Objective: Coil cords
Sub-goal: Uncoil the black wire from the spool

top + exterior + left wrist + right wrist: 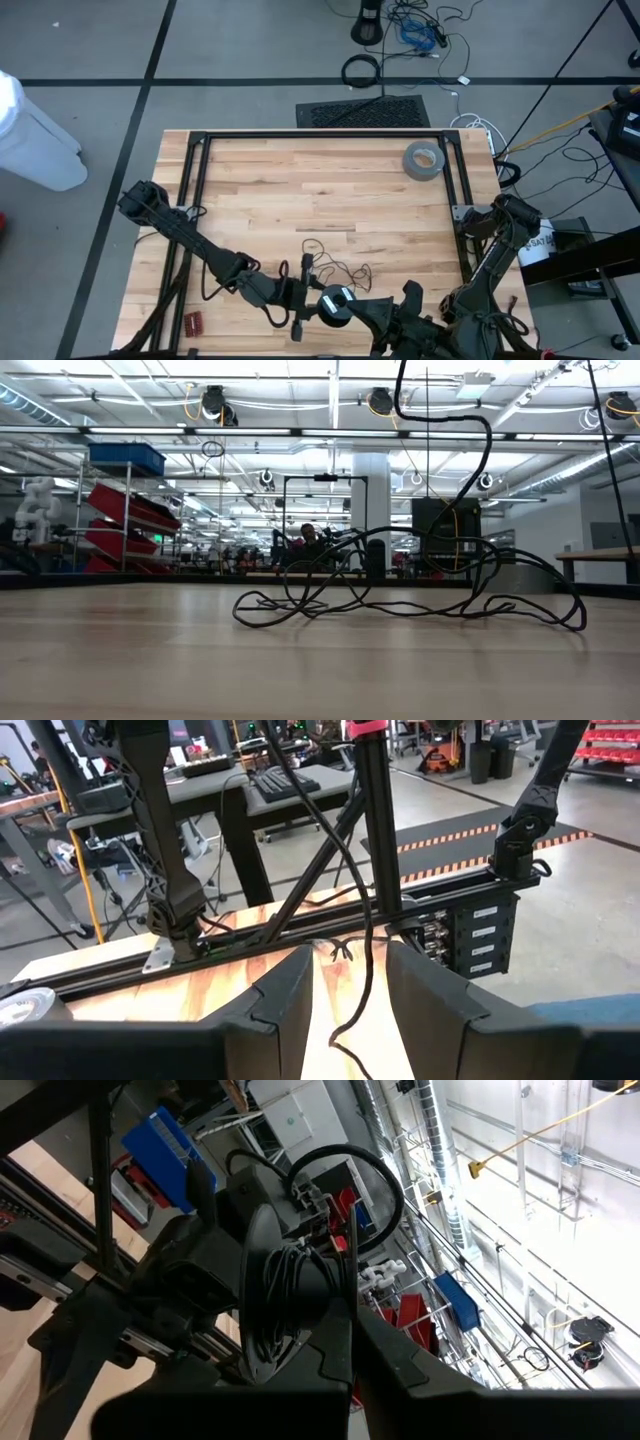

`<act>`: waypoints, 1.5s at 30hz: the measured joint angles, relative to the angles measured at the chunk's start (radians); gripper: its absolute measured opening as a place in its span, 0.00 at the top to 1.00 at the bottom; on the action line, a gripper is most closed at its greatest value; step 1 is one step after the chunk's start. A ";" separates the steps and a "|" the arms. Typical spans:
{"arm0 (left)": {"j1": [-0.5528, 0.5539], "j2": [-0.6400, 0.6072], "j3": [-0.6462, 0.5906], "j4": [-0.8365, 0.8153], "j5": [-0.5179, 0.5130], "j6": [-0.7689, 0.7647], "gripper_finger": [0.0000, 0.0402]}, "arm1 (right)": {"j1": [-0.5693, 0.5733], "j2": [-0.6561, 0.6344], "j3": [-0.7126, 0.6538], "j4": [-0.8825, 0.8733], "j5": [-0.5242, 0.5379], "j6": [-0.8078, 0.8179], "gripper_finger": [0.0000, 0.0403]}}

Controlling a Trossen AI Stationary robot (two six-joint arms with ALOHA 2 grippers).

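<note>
Near the front edge of the table (260, 180), the left gripper (300, 297) has its jaws partly apart with the thin black wire (340, 268) running between them; a grip cannot be told. Just beside it, the right gripper (345, 305) has its jaws together on the rim of a black spool, the coiled wire turns on it seen only in its wrist view. Loose wire loops lie mid-table. A grey tape roll (424, 159) sits by the far right corner.
</note>
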 joint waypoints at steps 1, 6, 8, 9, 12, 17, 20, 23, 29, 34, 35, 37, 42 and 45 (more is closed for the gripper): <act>0.000 0.000 0.000 0.000 0.000 0.000 0.67 | 0.000 0.000 0.000 0.000 0.000 0.000 1.00; 0.000 0.000 0.000 0.000 0.000 -0.001 0.75 | 0.000 0.000 0.000 0.000 0.000 0.000 1.00; 0.000 0.000 0.000 0.000 0.000 -0.001 0.80 | 0.000 0.000 0.000 0.000 0.000 0.000 1.00; 0.000 0.000 0.000 0.000 0.000 -0.001 0.82 | 0.000 0.000 0.000 0.000 0.000 0.000 1.00; 0.000 0.000 0.000 0.000 0.000 0.000 0.87 | 0.000 0.000 0.000 0.000 0.000 0.000 1.00; 0.001 0.000 0.000 0.001 0.000 0.029 0.96 | 0.000 0.000 0.000 0.000 0.000 0.000 1.00; 0.001 0.000 0.000 0.003 0.000 0.033 0.99 | 0.000 0.000 0.000 0.000 0.000 0.000 1.00; 0.001 0.000 0.011 0.000 0.001 0.060 0.99 | 0.000 0.000 0.000 0.000 0.000 0.000 1.00; -0.011 0.000 0.065 -0.081 0.000 0.081 1.00 | 0.000 0.000 0.000 0.000 0.000 0.000 1.00; -0.039 0.000 0.083 -0.104 -0.074 0.124 1.00 | 0.000 0.000 0.000 0.000 0.000 0.000 1.00; -0.046 0.000 0.087 -0.113 -0.103 0.137 1.00 | 0.000 0.000 0.000 0.000 0.000 0.000 1.00; -0.058 0.000 0.103 -0.139 -0.160 0.160 1.00 | 0.000 0.000 0.000 0.000 0.000 0.000 1.00; -0.088 0.000 0.148 -0.233 -0.285 0.164 1.00 | 0.000 0.000 0.000 0.000 0.000 0.000 1.00; -0.104 0.000 0.169 -0.276 -0.369 0.159 1.00 | 0.000 0.000 0.000 0.000 0.000 0.001 1.00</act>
